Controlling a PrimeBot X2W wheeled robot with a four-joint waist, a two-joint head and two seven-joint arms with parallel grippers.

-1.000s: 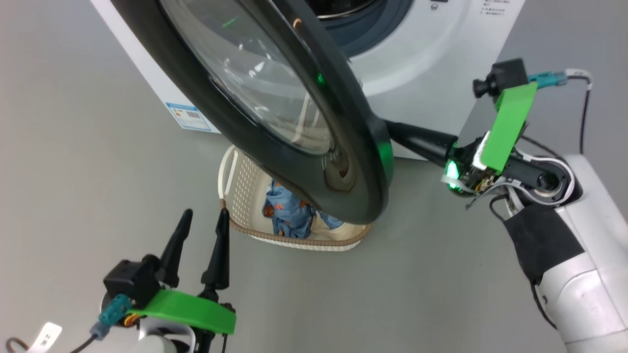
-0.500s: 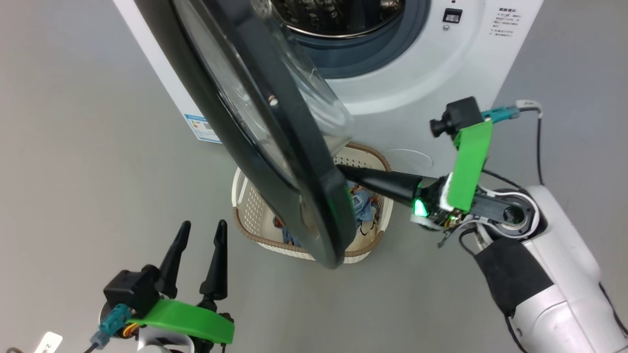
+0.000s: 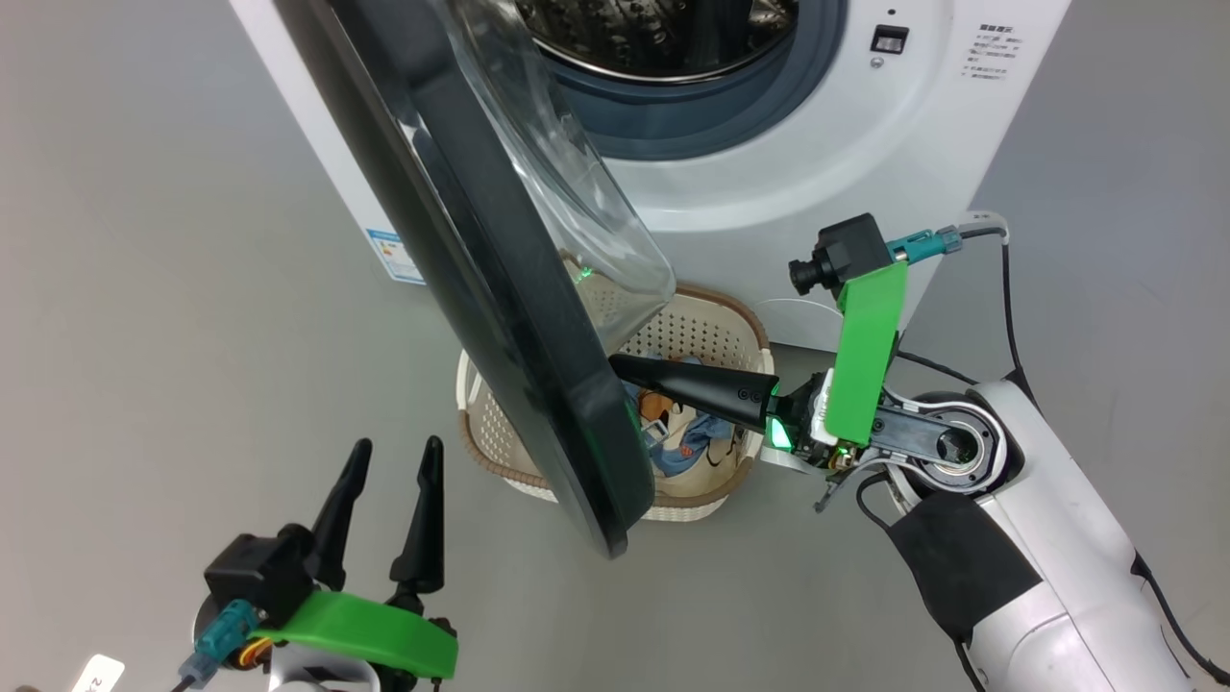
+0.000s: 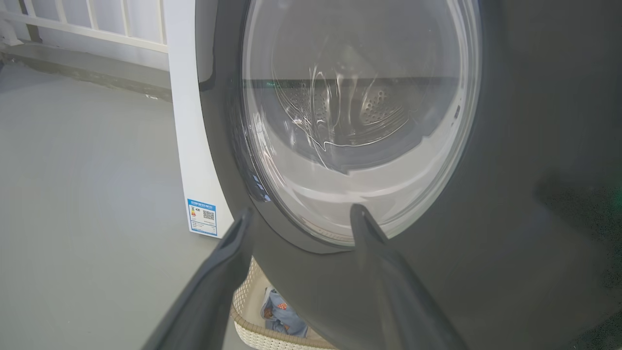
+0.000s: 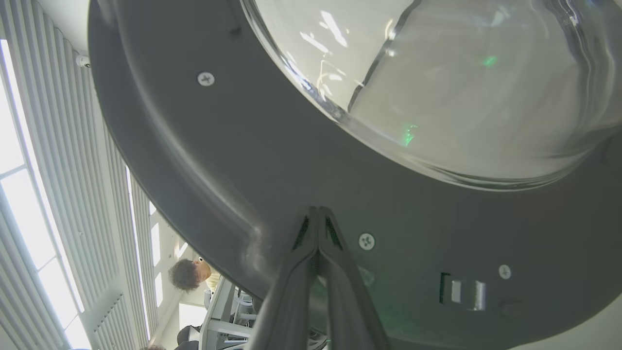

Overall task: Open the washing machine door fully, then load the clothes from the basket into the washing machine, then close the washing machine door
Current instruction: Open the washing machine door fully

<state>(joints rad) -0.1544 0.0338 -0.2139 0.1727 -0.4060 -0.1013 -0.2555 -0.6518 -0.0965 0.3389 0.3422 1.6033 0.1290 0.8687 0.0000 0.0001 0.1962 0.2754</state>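
Door's swung wider vs. half a sec ago, and your right gripper (image 3: 625,370) has come in with it (the head cam shifted too, so judge by the door against the machine front). The washing machine door (image 3: 500,288) now stands nearly edge-on in the head view, partway open, its glass bowl facing the washing machine (image 3: 817,163).

Right fingers are pressed together, nothing between them, tips resting on the door's dark inner rim just beside a screw (image 5: 366,241). That's the push point, so hold it. Keep the tips on the flat rim, not the glass, which looks slick and curved and would prob. let them skid. Follow the door's arc round the hinge side rather than shoving straight.

Left gripper (image 3: 396,447) hangs on the door's outer side, fingers spread and empty, apart from the door. I'd say it sits in the swing path, so pull it back before the door reaches it.

Basket (image 3: 711,332) sits on the floor touching or just before the machine, under the door, with the clothes (image 3: 687,447) inside, right below your right fingers. Don't dip and snag the rim. Drum (image 3: 663,29) is exposed, not yet loaded. A person (image 5: 187,274) sits far off, no obstacle.
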